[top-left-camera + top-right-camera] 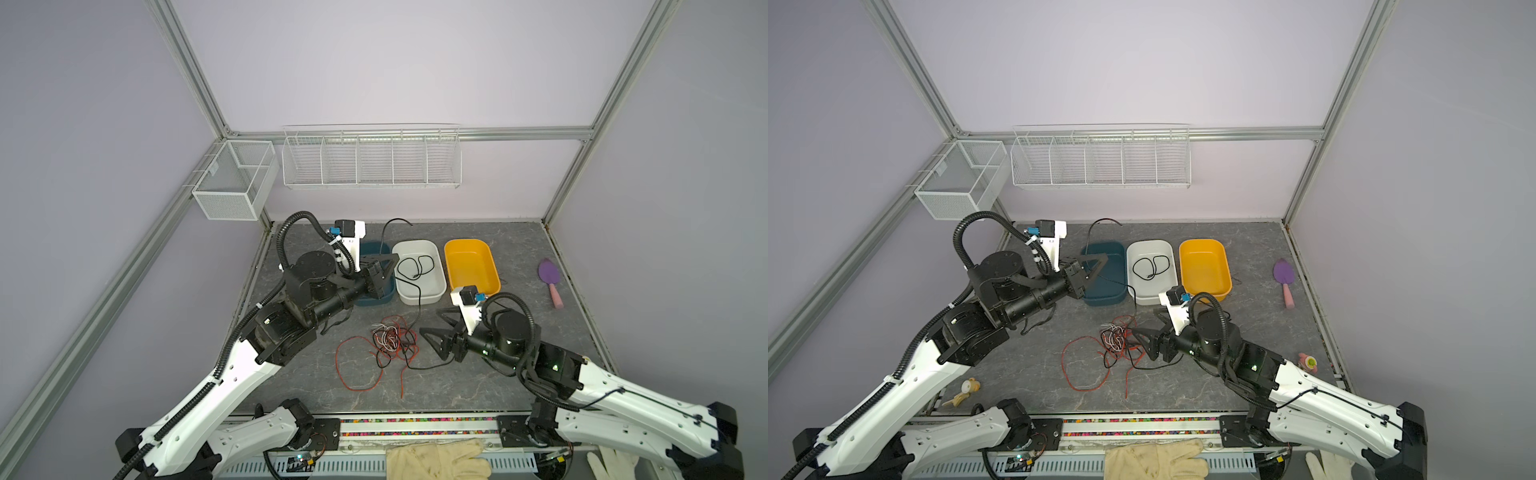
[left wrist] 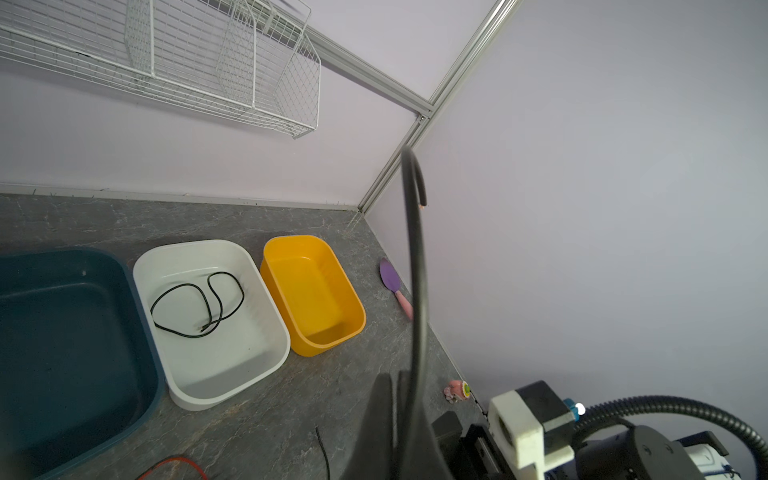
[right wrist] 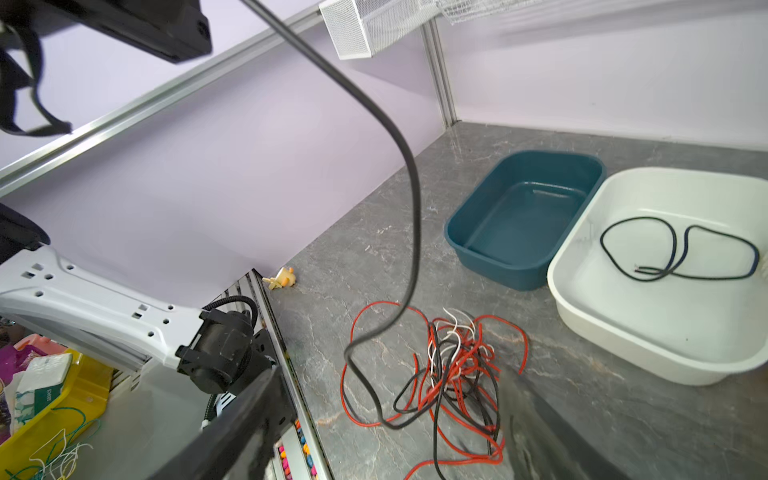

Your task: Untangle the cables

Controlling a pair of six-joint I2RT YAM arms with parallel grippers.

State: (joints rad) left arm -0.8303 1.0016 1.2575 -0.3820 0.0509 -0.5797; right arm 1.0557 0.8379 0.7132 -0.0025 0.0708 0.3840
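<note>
Cables (image 1: 390, 340): red, black, white tangle on tabletop (image 1: 519, 257), frame centre. Black cable (image 3: 409, 174): clamped in closed left gripper (image 1: 384, 264) over teal bin (image 3: 528, 216), trailing to tangle. Right gripper (image 1: 434, 328): jaws apart, empty, just right of tangle.

Smooth glossy plastic yellow bin (image 1: 471, 266)

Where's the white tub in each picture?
Top view: white tub middle of three, just below centre.
Top view: white tub likewise, slightly further left.
Left wrist: white tub between blue tub and yellow tub.
Right wrist: white tub beside blue tub, cropped by the frame.
Shared landmark: the blue tub.
</note>
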